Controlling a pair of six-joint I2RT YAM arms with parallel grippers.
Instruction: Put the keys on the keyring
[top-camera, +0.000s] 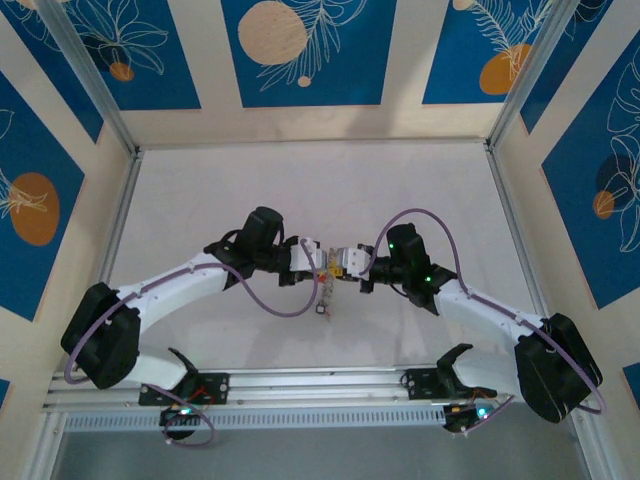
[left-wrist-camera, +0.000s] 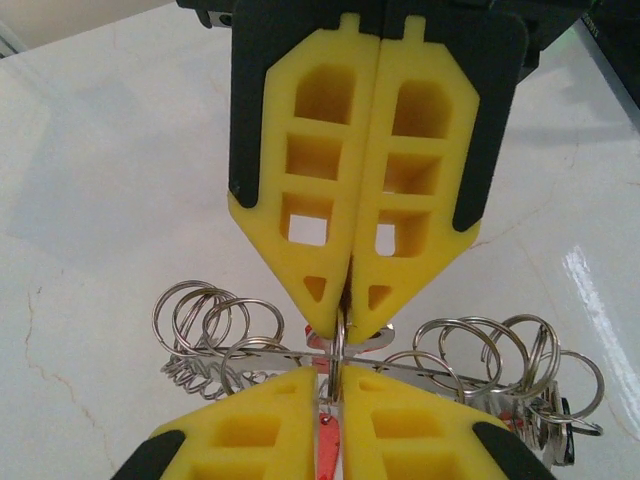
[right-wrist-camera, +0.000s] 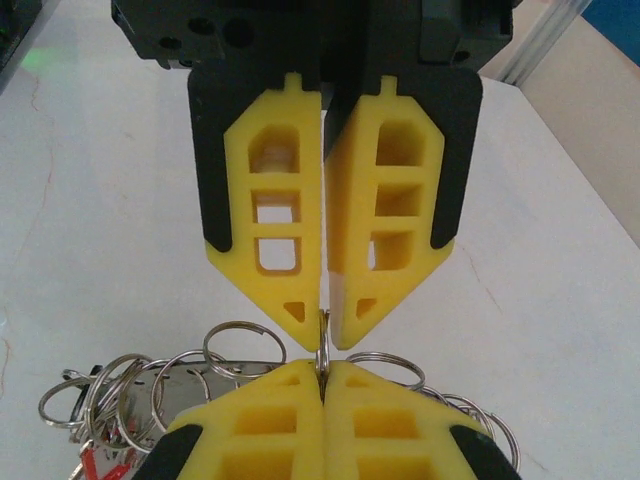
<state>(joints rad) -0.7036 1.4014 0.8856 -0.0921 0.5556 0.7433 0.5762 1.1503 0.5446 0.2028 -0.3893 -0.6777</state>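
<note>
From above, your left gripper (top-camera: 324, 264) and right gripper (top-camera: 340, 262) meet tip to tip over the table (top-camera: 300, 180), with the keyring (top-camera: 325, 295) trailing nearward. On the left wrist, your left fingers are slightly open around one thin loop of the keyring, a red-headed key (left-wrist-camera: 328, 440) between them. On the right wrist, the right jaws are clamped tight on that same loop. The left jaws opposite are barely gapped.

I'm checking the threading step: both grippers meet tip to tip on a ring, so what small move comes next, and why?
Probably closing the left gripper on the ring, then opening the right gripper: only the right pinches the thin ring edge-on, the left is still slightly open around it, and a red key hangs just below.
</note>
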